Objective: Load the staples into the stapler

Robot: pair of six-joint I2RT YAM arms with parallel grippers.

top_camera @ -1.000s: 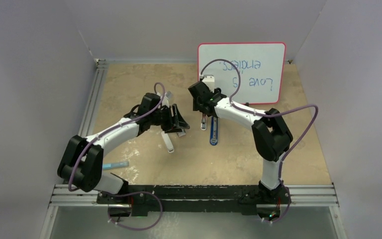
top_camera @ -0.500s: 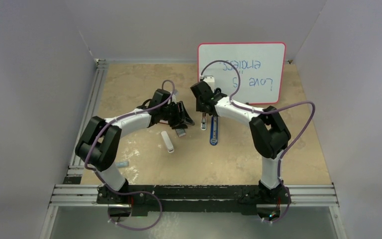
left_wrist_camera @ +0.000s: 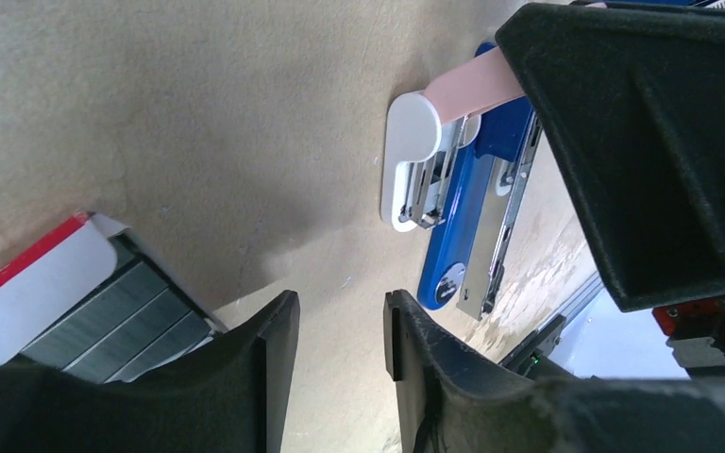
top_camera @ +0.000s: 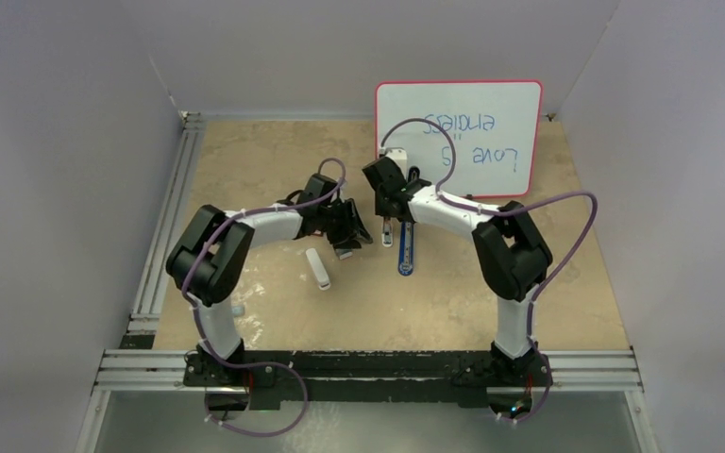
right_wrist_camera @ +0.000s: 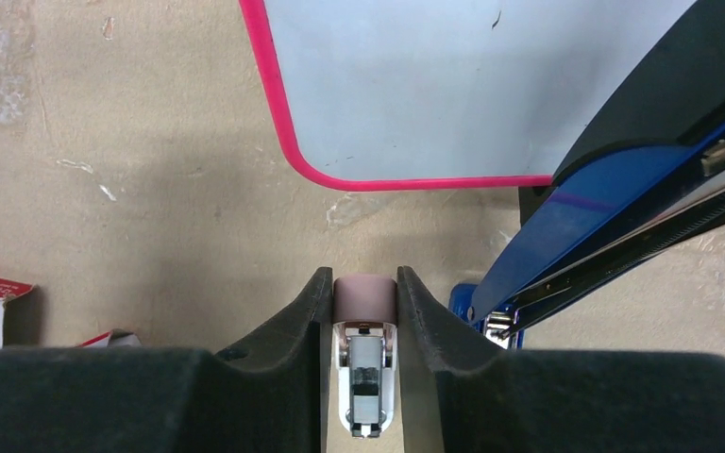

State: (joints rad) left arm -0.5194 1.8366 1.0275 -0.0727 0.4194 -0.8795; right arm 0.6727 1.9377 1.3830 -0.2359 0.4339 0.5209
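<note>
The staples sit unloaded in their red-and-white box on the bench. The stapler lies nearby, seemingly open, so loading is all ahead. My left pincer hangs parted and empty beside the box. My right pincer clamps the pink-and-white piece.
</note>
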